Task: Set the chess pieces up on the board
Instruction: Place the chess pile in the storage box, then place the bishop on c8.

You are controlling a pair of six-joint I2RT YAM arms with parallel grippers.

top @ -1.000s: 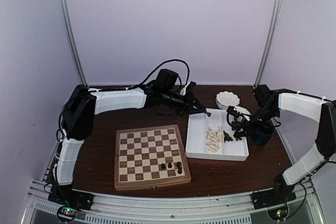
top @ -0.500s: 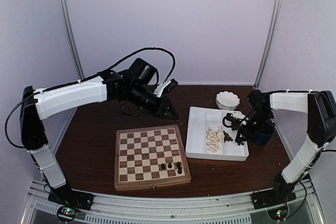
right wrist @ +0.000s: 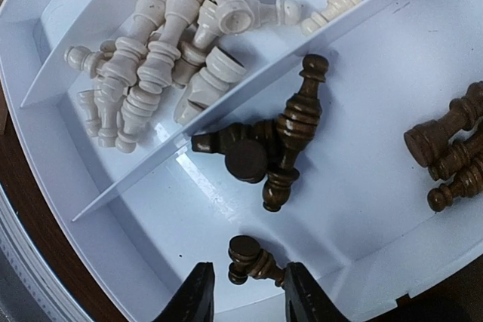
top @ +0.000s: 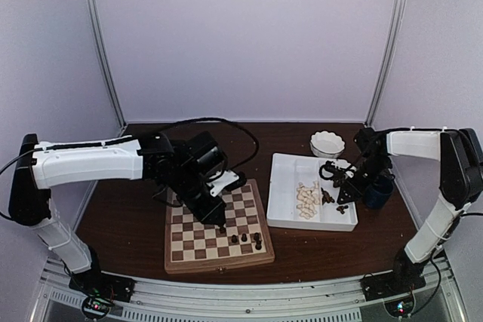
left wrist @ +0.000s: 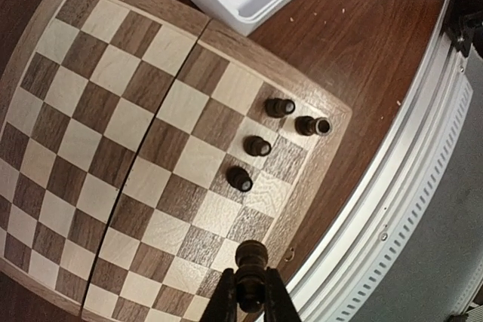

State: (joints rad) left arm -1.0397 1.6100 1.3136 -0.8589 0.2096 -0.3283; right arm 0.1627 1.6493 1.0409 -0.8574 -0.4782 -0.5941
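Dark brown piece (left wrist: 250, 254) clamped in left pincer (left wrist: 250, 289), poised for square of board (left wrist: 113, 111) beneath; four placed pieces (left wrist: 256, 145) just ahead; right pincer (right wrist: 247, 284) parted, straddling fallen piece (right wrist: 256, 259) in tray (right wrist: 377, 73), apparently lining up pick.

From where I stand, the dark brown wooden worktop (top: 136, 224) carries four things. Toward its near edge, a little left of centre, lies the square wooden chessboard (top: 219, 265), checkered in light and dark brown inside a tan frame, flat and slightly turned. Just beside the board's right side sits a white plastic divided tray (top: 285, 200), with a thin strip of bare wood between them. Behind the tray stands a small white scalloped bowl (top: 327, 143). At the tray's right end stands a dark blue cup (top: 377, 194), partly hidden.
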